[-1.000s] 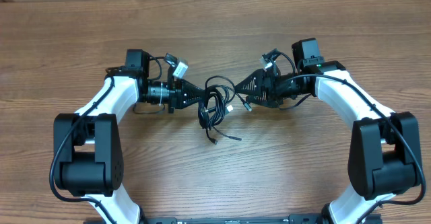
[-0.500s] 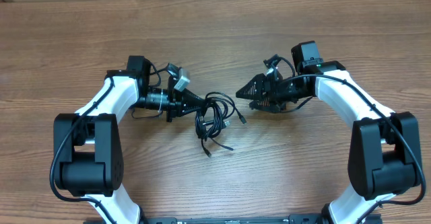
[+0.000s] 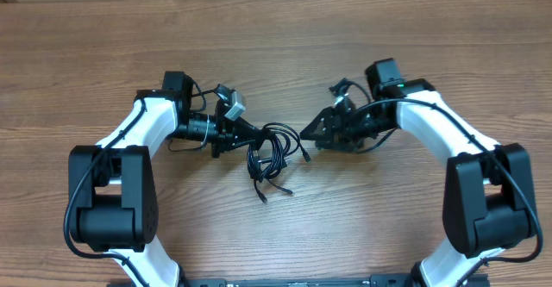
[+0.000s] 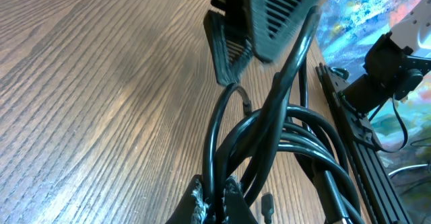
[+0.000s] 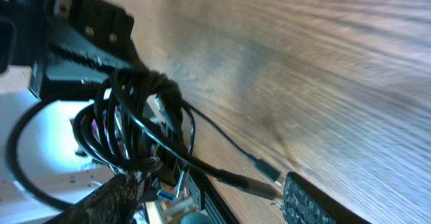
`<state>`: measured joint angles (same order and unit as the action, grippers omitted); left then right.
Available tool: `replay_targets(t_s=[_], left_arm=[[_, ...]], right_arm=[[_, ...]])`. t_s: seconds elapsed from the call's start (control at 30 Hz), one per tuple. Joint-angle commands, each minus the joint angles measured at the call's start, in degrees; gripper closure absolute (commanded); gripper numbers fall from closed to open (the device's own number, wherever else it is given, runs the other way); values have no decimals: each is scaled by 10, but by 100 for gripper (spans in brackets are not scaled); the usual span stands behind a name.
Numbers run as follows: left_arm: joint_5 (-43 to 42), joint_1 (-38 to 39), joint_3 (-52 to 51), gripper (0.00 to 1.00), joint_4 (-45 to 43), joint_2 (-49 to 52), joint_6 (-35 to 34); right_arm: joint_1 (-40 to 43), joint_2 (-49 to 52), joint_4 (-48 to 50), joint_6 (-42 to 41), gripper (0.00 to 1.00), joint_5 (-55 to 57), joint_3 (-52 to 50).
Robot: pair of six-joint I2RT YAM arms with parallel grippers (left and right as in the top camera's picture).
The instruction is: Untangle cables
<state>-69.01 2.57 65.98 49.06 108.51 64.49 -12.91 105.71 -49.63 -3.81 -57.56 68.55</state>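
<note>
The cables [image 3: 272, 149] are a tangled bunch of thin black cords held above the wooden table [image 3: 276, 46] between the two arms. My left gripper [image 3: 250, 136] is shut on two strands at the bunch's left side; in the left wrist view the cords [image 4: 269, 123] rise out of the pinched fingertips of the gripper [image 4: 217, 196]. My right gripper [image 3: 312, 137] stands just right of the bunch with its jaws apart. In the right wrist view the gripper [image 5: 214, 183] is open, and a plug-ended cord [image 5: 259, 180] lies across the gap, its tip against the right finger pad [image 5: 306, 204].
Thicker black wires run along both white arms [image 3: 138, 132] [image 3: 448, 127]. A loose cord end [image 3: 280, 188] trails toward the front of the table. The other arm's black gripper [image 4: 256, 22] faces the left wrist camera.
The left gripper has drawn the bunch slightly toward the front. The right gripper has come down toward the bunch's right side, its jaws narrowing.
</note>
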Motion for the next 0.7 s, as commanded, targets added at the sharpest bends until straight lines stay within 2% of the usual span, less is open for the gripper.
replay_targets(t_s=[0.0, 0.07, 0.17, 0.3, 0.67], left_arm=[[-40, -3, -2, 96, 4, -17, 63], [-40, -3, -2, 96, 4, -17, 63], [-38, -3, -2, 96, 4, -17, 63], [-38, -3, -2, 96, 4, -17, 63], [-38, -3, -2, 96, 4, -17, 63]], right_arm=[[-32, 3, 2, 11, 33, 1, 0], [-45, 3, 1, 11, 34, 1, 0], [-54, 3, -8, 9, 49, -21, 0], [-54, 0, -17, 9, 50, -80, 1], [-55, -52, -4, 9, 50, -68, 1]])
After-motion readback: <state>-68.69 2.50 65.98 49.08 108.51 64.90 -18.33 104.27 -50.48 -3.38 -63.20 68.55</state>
